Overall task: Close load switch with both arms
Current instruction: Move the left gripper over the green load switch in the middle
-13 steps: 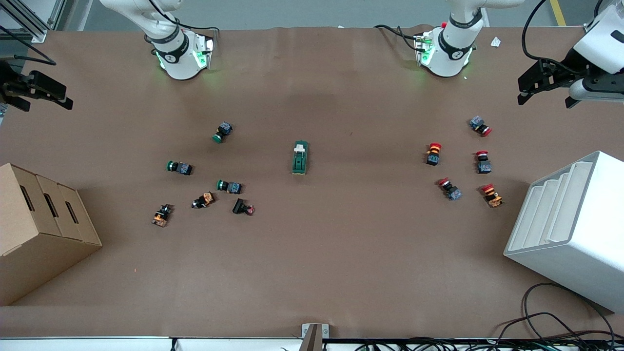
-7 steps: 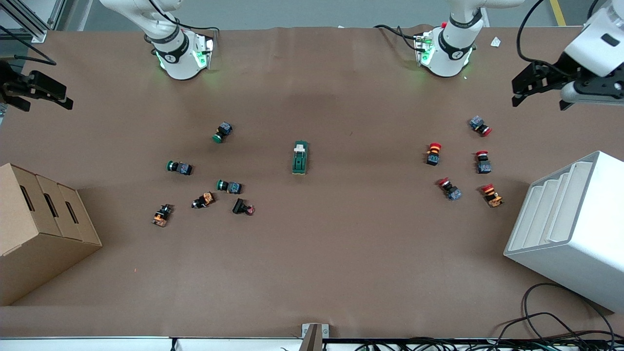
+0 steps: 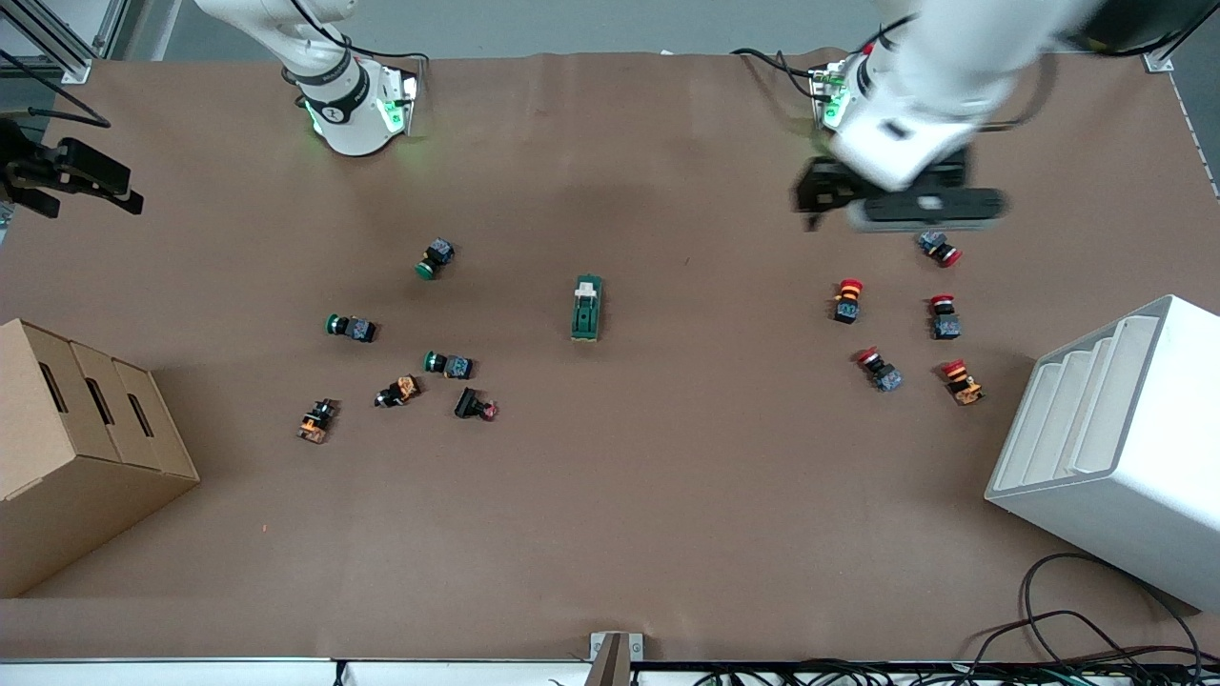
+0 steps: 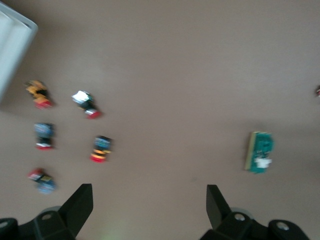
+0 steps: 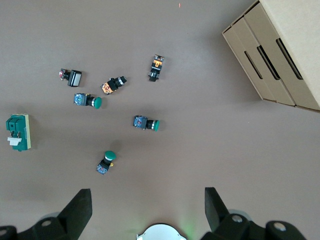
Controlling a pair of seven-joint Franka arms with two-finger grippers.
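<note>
One load switch (image 3: 586, 308) lies flat near the middle of the tabletop (image 3: 667, 495), well apart from everything else, its white lever end turned toward the edge where the robot bases stand; it also shows in the left wrist view (image 4: 260, 152) and the right wrist view (image 5: 18, 132).

The left gripper (image 3: 827, 197) hangs in the air over bare tabletop near the left arm's base, beside the group of red-capped buttons. In the left wrist view (image 4: 150, 205) its fingers stand wide apart with nothing between them. The right gripper (image 3: 81, 179) waits over the tabletop's edge at the right arm's end, and in the right wrist view (image 5: 147, 207) it too is spread wide and holds nothing.

Five red-capped push buttons lie scattered toward the left arm's end: one (image 3: 939, 246) closest to the base edge, two (image 3: 846, 299) (image 3: 945, 316) in a row nearer the front camera, and two more (image 3: 879, 370) (image 3: 962, 381) nearer still. Toward the right arm's end lie six small parts: three green-capped push buttons (image 3: 435, 258) (image 3: 350, 327) (image 3: 448, 363), two orange-bodied ones (image 3: 397, 391) (image 3: 315, 420), and one black one (image 3: 475, 405).

One white stepped bin (image 3: 1106, 448) sits at the left arm's end near the front corner. One cardboard box (image 3: 67, 448) with three slots sits at the right arm's end near the other front corner
</note>
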